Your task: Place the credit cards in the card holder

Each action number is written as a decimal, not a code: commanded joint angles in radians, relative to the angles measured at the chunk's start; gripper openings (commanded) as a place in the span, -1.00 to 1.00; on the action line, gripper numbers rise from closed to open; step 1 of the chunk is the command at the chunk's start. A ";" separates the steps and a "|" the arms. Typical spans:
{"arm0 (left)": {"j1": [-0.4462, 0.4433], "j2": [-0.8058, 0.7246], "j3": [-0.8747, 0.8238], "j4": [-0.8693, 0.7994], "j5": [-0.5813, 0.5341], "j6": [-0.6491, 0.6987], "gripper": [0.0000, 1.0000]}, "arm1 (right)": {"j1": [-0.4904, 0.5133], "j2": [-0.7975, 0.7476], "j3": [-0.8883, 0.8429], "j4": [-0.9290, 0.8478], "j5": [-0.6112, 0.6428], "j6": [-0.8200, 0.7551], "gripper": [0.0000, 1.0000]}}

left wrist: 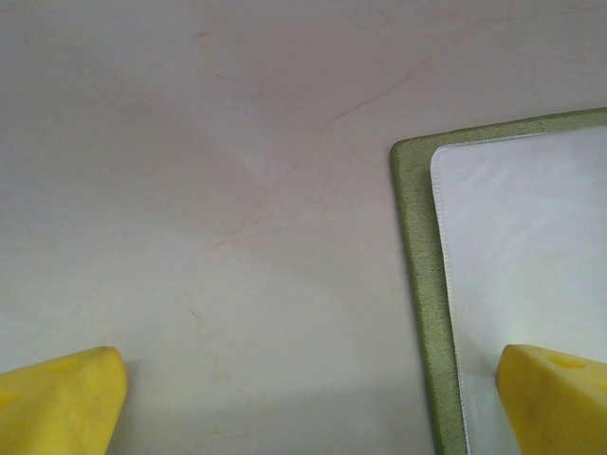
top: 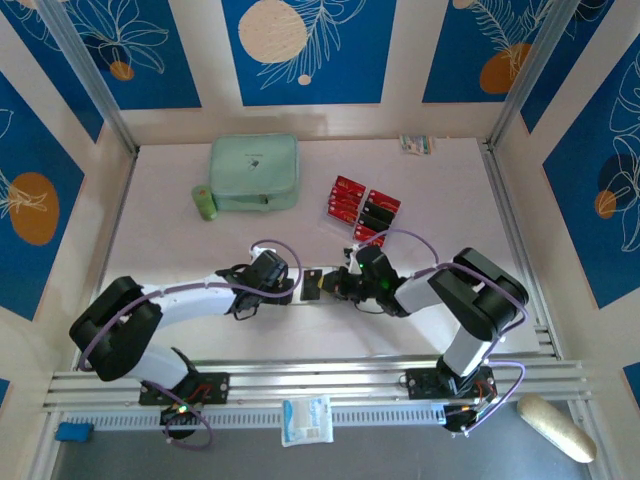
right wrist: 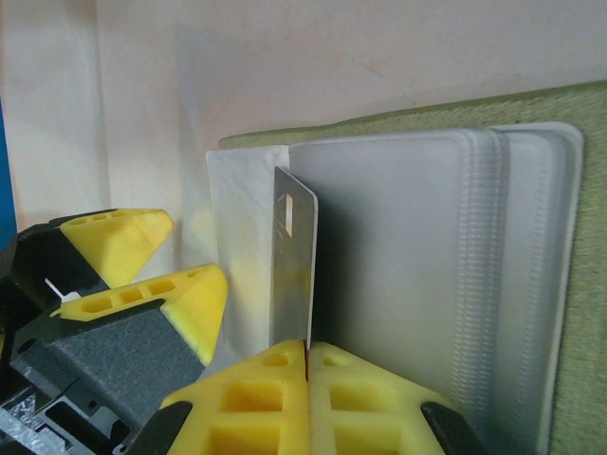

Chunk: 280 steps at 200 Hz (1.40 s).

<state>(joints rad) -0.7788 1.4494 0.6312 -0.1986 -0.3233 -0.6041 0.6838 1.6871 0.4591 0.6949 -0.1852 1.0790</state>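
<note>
Pale counter point(top: 450, 190) walled by blue leaf-print panels point(top: 310, 60); left gripper point(left wrist: 313, 398) spread apart at the card holder point(left wrist: 422, 284), right gripper point(right wrist: 308, 379) clamped on a slanted credit card point(right wrist: 294, 265).

Both arms reach inward, wrists low, grippers nearly nose to nose. Left arm point(top: 190, 300) is bent at the elbow, forearm running right. Left gripper point(left wrist: 313, 389) points down, its yellow fingers point(left wrist: 66, 403) spread wide. Right arm point(top: 440, 285) is folded tight, forearm running left. Right gripper point(right wrist: 306, 353) is clamped on a card point(right wrist: 294, 256) held at a slant. Left gripper's fingertips sit just beside the right's.
</note>
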 commanded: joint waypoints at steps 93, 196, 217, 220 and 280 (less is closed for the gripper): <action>0.006 0.008 -0.015 0.030 -0.001 -0.017 0.99 | -0.002 -0.046 0.187 -0.484 -0.070 -0.203 -0.22; 0.005 0.000 -0.027 0.041 -0.006 -0.022 0.99 | -0.011 -0.026 0.357 -0.711 -0.066 -0.349 -0.68; 0.005 0.000 -0.027 0.044 -0.005 -0.022 0.99 | -0.004 0.017 0.379 -0.708 -0.066 -0.350 -0.72; 0.006 0.000 -0.027 0.044 -0.005 -0.022 0.99 | -0.003 0.023 0.382 -0.709 -0.065 -0.350 -0.74; 0.006 -0.031 -0.012 0.031 0.000 -0.023 0.99 | 0.040 0.135 0.470 -0.719 -0.082 -0.349 -0.77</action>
<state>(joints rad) -0.7788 1.4494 0.6136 -0.1577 -0.3229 -0.6197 0.6971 1.7882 0.8837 0.0055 -0.2451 0.7467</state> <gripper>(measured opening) 0.996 0.118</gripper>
